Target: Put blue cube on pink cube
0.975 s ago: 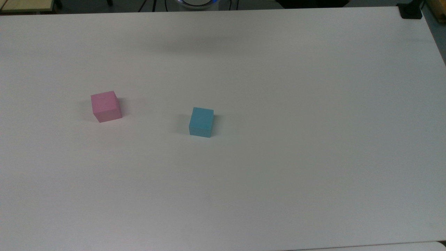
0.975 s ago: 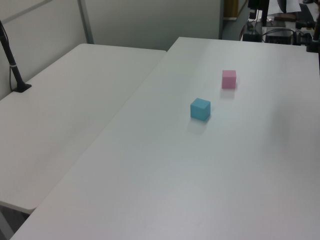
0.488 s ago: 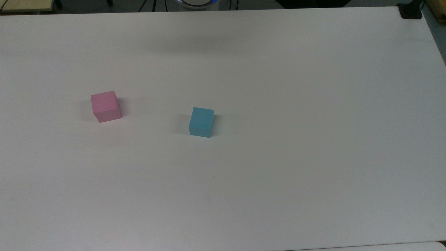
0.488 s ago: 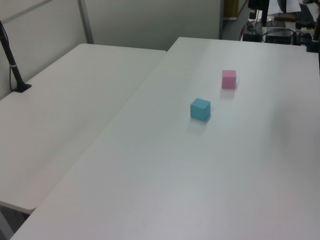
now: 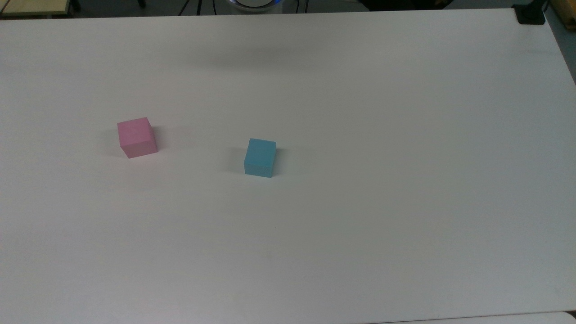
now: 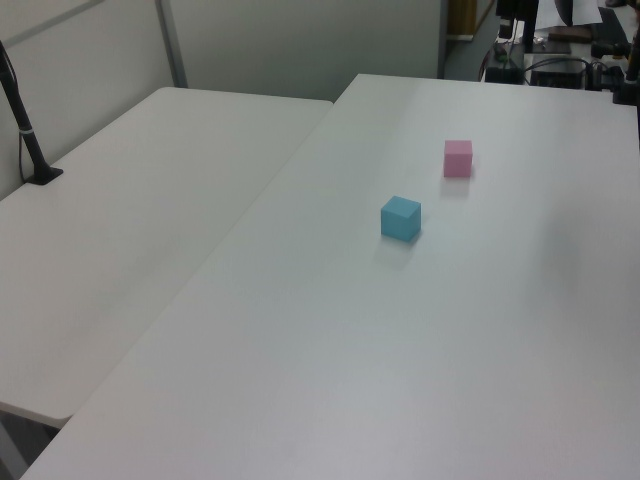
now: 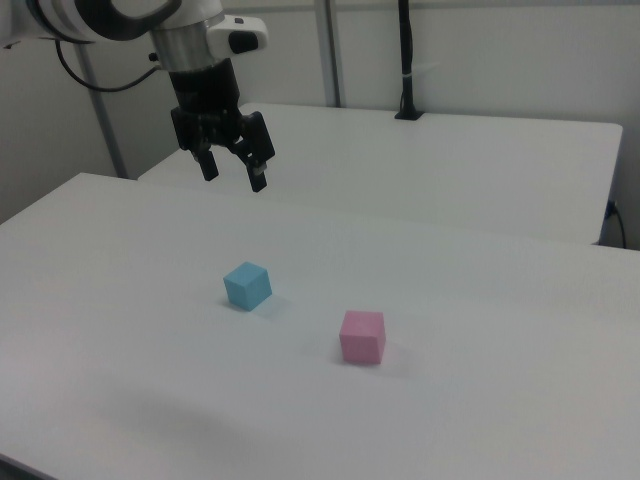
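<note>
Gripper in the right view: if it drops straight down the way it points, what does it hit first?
Probably bare table, not a cube. The open gripper hangs above and apparently behind the blue cube; depth is unclear, so contact can't be ruled out.

The blue cube (image 5: pixel 260 157) and the pink cube (image 5: pixel 137 137) look matt and slightly grainy, like foam, with plain faces. The bench (image 5: pixel 382 189) is smooth, white and faintly sheeny. The hand (image 7: pixel 234 172) is black, hard and semi-glossy like plastic.

The blue cube (image 5: pixel 260 157) is plain light sky-blue; the pink cube (image 5: pixel 137 137) plain pastel pink — both matte. The table (image 5: pixel 360 180) is white; the gripper (image 7: pixel 233 172) black — its arm (image 7: pixel 120 20) white.
</note>
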Robot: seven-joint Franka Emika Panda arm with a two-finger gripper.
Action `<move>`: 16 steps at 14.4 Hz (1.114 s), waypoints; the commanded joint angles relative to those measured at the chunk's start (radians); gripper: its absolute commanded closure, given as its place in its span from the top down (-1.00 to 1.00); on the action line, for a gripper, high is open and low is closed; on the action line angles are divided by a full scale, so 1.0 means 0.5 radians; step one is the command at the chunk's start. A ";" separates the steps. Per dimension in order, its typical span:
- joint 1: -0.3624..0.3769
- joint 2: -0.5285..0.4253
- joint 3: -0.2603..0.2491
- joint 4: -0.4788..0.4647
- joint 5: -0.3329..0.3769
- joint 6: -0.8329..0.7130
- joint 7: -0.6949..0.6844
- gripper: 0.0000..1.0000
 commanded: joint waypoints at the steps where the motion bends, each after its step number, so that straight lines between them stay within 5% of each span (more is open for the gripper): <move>1: 0.012 -0.009 -0.021 -0.002 0.081 -0.053 -0.050 1.00; 16: 0.019 -0.006 -0.024 -0.002 0.087 -0.034 -0.158 1.00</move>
